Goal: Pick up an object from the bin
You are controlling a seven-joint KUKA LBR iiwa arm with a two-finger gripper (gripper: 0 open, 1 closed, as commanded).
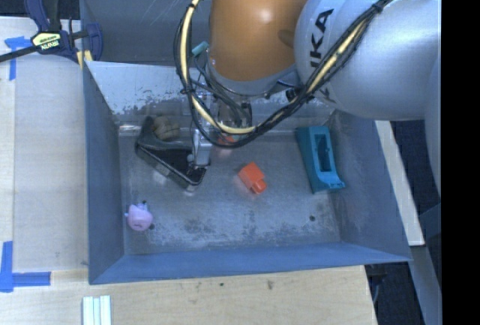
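Quick rundown: the gripper [199, 158] is being held low in the left half of the grey bin [101, 188], right at the right-hand end of a flat black gadget [165, 160] that is lying slantwise on the floor; the two look like they're touching, though that honestly can't be told for sure; whether the gripper is wide or narrow can't be told either, since most of it is being covered by the big orange wrist cover [255, 19] and the looped cables [184, 31]. A dull olive-brown lump [163, 128] is sitting just beyond the black gadget, close to the far wall; a small orange block [253, 178] is lying to the right of the gripper, near but apart; a blue box-shaped piece [321, 158] is lying farther right, along the right wall; a little pink thing [139, 217] is sitting in the near left corner, well apart from everything else.
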